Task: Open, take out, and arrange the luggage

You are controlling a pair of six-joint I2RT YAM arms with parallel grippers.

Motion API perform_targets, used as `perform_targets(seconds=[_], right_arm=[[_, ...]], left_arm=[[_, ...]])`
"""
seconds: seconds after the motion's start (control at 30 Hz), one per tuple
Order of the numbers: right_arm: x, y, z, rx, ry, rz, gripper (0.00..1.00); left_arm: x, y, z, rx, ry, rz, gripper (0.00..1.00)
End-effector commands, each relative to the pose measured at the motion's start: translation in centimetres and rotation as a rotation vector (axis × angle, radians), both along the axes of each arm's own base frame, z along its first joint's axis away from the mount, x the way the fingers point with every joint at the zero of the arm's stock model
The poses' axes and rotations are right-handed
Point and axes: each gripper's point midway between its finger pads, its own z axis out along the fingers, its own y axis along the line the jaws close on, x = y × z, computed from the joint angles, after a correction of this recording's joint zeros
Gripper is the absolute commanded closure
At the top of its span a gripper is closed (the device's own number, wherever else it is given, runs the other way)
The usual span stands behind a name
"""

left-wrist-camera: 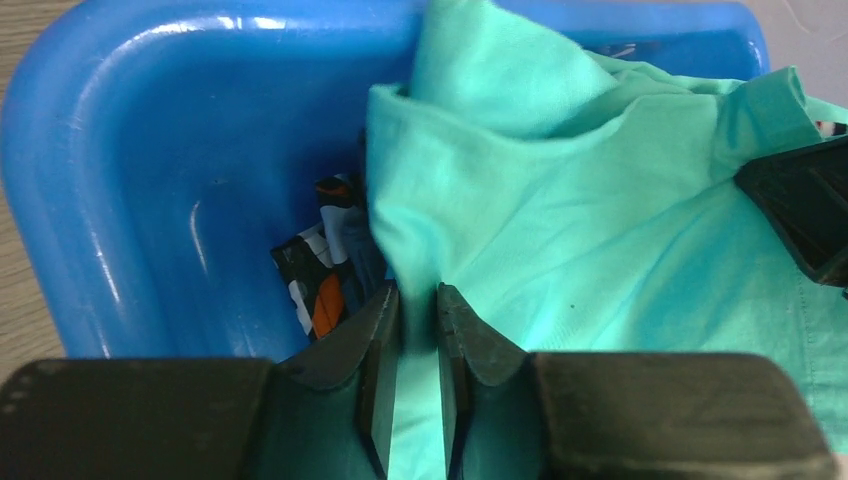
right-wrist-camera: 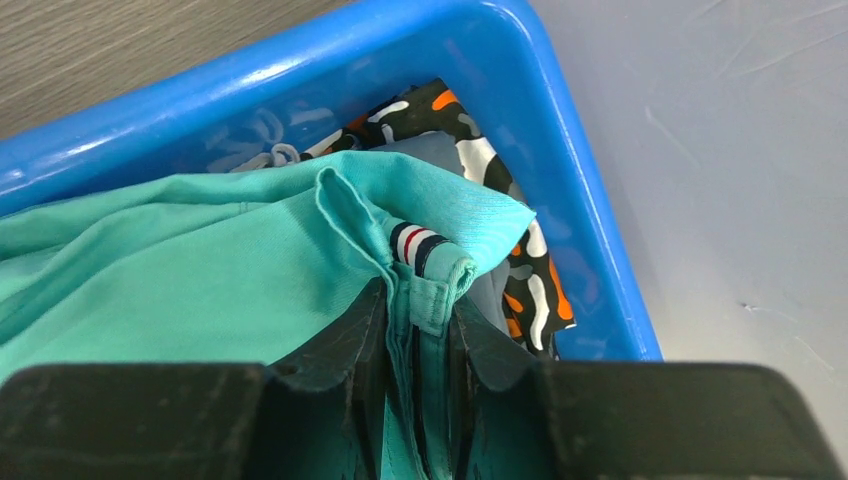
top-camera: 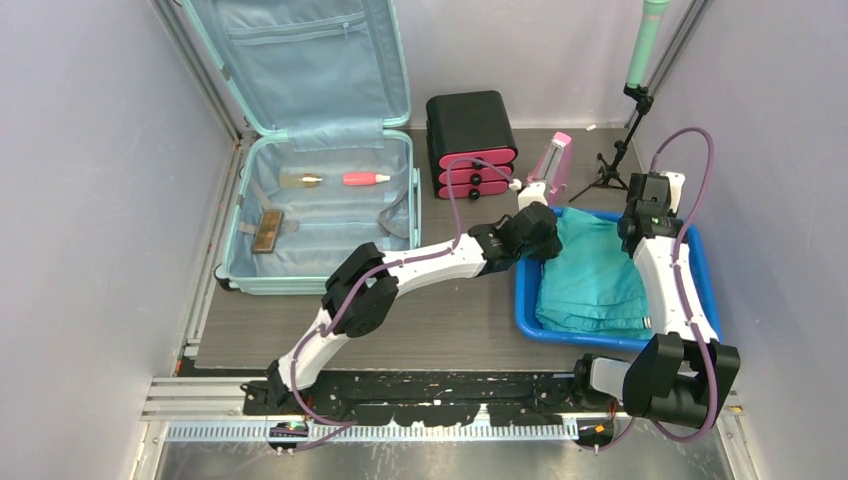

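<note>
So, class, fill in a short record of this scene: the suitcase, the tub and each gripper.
suitcase: open, lid up, far left; pink bottle and other small items inside
tub: blue, right side; holds green cloth over patterned fabric
left gripper: in the tub, jaws nearly together, green cloth between them; grip unclear
right gripper: in the tub, shut on a folded edge of the green cloth

luggage lid [top-camera: 300,60] cropped, patterned cloth [right-wrist-camera: 540,290] mostly buried

Luggage [top-camera: 320,283] left; tub [top-camera: 525,300] right, garment [top-camera: 590,270] inside, seemingly atop second garment [right-wrist-camera: 530,260].
</note>
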Motion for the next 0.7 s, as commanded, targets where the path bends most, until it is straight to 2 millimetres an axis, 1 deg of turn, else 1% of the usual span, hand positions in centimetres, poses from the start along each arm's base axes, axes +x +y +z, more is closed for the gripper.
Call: perform_targets(seconds=[0.0, 0.03, 0.07, 0.13, 0.17, 0.2, 0.23, 0.27, 0.37, 0.43, 0.5, 0.53, 0.57, 0.6, 0.63, 0.67], right_arm=[[0.4, -2.5, 3.9, -0.119, -0.096, -0.101, 0.80], [0.4, -2.4, 4.1, -0.116, -0.099, -0.098, 0.73], [0.4, -2.3, 4.5, -0.103, -0.114, -0.101, 0.69], [0.4, -2.1, 5.1, -0.085, -0.135, -0.115, 0.52], [0.4, -2.0, 5.2, -0.078, -0.135, -0.118, 0.48], [0.3, -1.8, 5.4, -0.064, -0.135, -0.117, 0.41], [0.4, -1.7, 5.9, -0.057, -0.143, -0.116, 0.38], [0.2, -1.5, 5.7, -0.043, -0.129, -0.114, 0.34], [-0.2, -1.4, 6.7, -0.033, -0.133, -0.131, 0.30], [0.0, -0.8, 7.5, 0.007, -0.200, -0.149, 0.30], [1.1, 1.0, 7.5, 0.117, -0.276, -0.096, 0.33], [1.4, 1.6, 7.5, 0.154, -0.300, -0.084, 0.36], [2.1, 3.0, 7.5, 0.236, -0.350, -0.056, 0.38], [2.5, 3.7, 7.5, 0.277, -0.372, -0.038, 0.40], [3.1, 5.1, 7.5, 0.353, -0.404, -0.006, 0.42], [3.3, 5.7, 7.5, 0.388, -0.419, -0.001, 0.47]], left_arm=[[0.1, 0.4, 0.6, 0.045, -0.039, 0.005, 0.75], [0.0, 0.3, 0.9, 0.044, -0.044, 0.001, 0.72], [-0.1, 0.2, 1.4, 0.038, -0.050, -0.002, 0.69], [-0.2, 0.2, 2.7, 0.026, -0.074, -0.010, 0.63], [-0.3, 0.2, 3.3, 0.025, -0.089, -0.016, 0.59], [-0.5, 0.1, 4.1, 0.023, -0.107, -0.024, 0.57], [-0.6, 0.2, 4.9, 0.019, -0.124, -0.029, 0.55], [-0.6, 0.3, 5.5, 0.017, -0.139, -0.034, 0.54], [-0.9, 0.8, 7.3, 0.003, -0.175, -0.043, 0.54], [-1.2, 1.0, 8.5, -0.013, -0.196, -0.059, 0.53], [-1.6, 1.2, 9.7, -0.020, -0.225, -0.088, 0.53], [-1.7, 1.3, 10.3, -0.024, -0.237, -0.101, 0.52], [-1.9, 1.4, 11.0, -0.028, -0.252, -0.119, 0.52], [-2.3, 1.5, 11.7, -0.028, -0.272, -0.143, 0.51], [-2.4, 1.8, 12.3, -0.024, -0.284, -0.154, 0.51], [-2.6, 2.3, 12.8, -0.016, -0.295, -0.159, 0.51]])
